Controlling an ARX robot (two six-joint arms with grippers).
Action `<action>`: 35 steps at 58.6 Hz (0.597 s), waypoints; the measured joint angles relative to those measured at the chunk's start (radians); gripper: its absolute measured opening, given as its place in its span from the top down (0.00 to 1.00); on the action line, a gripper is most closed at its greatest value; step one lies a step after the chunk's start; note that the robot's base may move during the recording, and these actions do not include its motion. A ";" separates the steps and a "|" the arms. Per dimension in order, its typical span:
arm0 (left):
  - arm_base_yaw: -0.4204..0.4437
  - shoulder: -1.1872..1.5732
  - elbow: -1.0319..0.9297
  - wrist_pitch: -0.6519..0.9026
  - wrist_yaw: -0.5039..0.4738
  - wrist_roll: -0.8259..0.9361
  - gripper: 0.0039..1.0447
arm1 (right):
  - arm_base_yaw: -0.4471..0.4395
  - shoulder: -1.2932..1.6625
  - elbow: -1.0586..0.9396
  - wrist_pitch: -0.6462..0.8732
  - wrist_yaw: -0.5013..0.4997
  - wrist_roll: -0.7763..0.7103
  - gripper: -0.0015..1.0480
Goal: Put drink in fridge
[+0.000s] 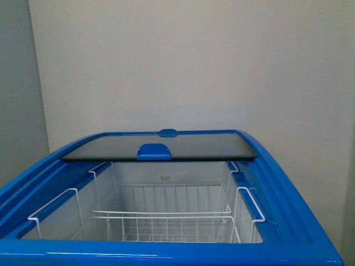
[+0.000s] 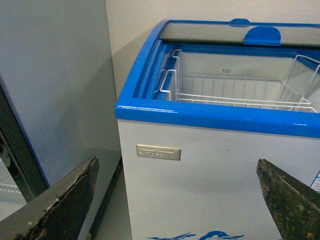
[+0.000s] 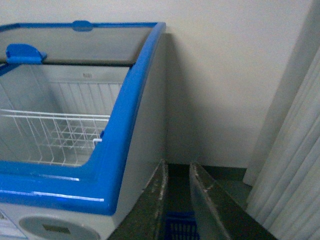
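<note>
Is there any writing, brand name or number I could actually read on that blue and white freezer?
None can be read.
Silver nameplate on the fridge front: raised lettering, too blurred.
Small mark on the inner back wall: too small.
Grey oval display: nothing legible.
Blue sticker at the front's edge: cut off, unreadable.

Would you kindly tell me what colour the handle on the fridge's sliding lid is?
Blue, matching the rim; the handle shows best in the front view.
</note>
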 joint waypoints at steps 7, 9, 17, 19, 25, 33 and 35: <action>0.000 -0.001 0.000 0.000 0.002 0.000 0.08 | 0.000 -0.069 -0.068 0.024 -0.003 -0.003 0.97; 0.000 -0.001 0.000 0.000 0.001 0.000 0.08 | 0.000 -0.083 -0.082 0.027 -0.003 -0.003 0.97; 0.000 -0.001 0.000 0.000 0.000 0.000 0.08 | 0.000 -0.138 -0.146 0.030 -0.003 -0.003 0.97; 0.000 -0.001 0.000 0.000 0.001 0.000 0.08 | 0.000 -0.151 -0.159 0.030 -0.003 -0.003 0.97; 0.000 -0.001 0.000 0.000 0.000 0.000 0.08 | 0.000 -0.204 -0.204 0.023 -0.003 -0.003 0.97; 0.000 -0.001 0.000 0.000 0.000 0.000 0.08 | 0.000 -0.282 -0.247 -0.005 -0.003 -0.003 0.97; 0.000 -0.001 0.000 0.000 0.000 0.000 0.08 | 0.000 -0.289 -0.251 -0.009 -0.003 -0.003 0.97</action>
